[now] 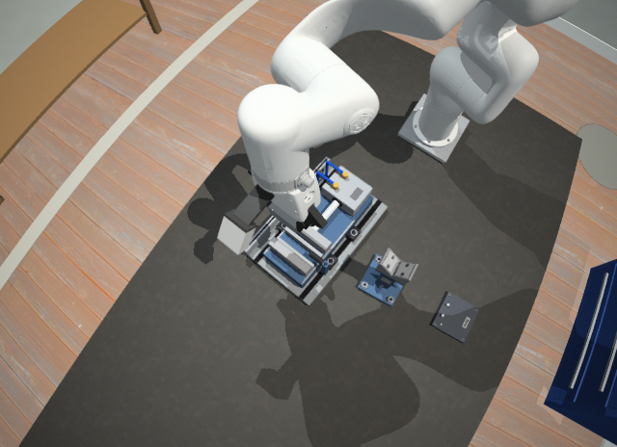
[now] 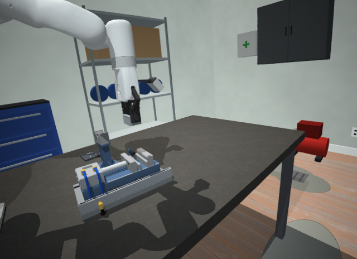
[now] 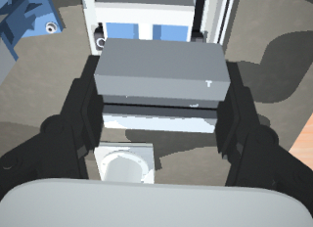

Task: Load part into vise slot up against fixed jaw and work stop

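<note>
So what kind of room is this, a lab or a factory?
Most likely a small machine workshop. A vise with an air cylinder sits on the dark work table, a metal shelf rack and blue drawer cabinet line the wall, and a first-aid box hangs nearby.

I'm seeing a smooth, glossy white arm (image 1: 318,98) with fat rounded joints, standing on a square grey base plate (image 1: 450,156) ringed with bolts. A grey band is circling the wrist, and the gripper (image 3: 159,125) is showing matte black fingers.
</note>
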{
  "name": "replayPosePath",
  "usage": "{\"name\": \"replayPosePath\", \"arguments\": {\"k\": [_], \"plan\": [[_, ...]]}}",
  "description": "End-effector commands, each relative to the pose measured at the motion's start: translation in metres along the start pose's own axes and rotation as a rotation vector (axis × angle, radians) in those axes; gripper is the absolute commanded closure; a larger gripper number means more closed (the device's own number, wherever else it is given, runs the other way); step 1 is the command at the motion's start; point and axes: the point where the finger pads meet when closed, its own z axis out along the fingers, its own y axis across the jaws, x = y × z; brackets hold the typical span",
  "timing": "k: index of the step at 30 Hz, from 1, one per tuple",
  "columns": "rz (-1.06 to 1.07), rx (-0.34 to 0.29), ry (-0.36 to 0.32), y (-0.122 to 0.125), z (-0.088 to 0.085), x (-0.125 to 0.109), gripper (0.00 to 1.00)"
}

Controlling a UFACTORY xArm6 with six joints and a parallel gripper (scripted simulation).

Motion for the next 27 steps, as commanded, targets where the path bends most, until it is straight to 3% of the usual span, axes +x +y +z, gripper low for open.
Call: {"name": "replayPosePath", "arguments": {"k": [1, 27], "plan": [[0.0, -0.001, 0.005, 0.0, 0.003, 0.001, 1.0], [0.0, -0.001, 0.005, 0.0, 0.042, 0.002, 1.0]]}}
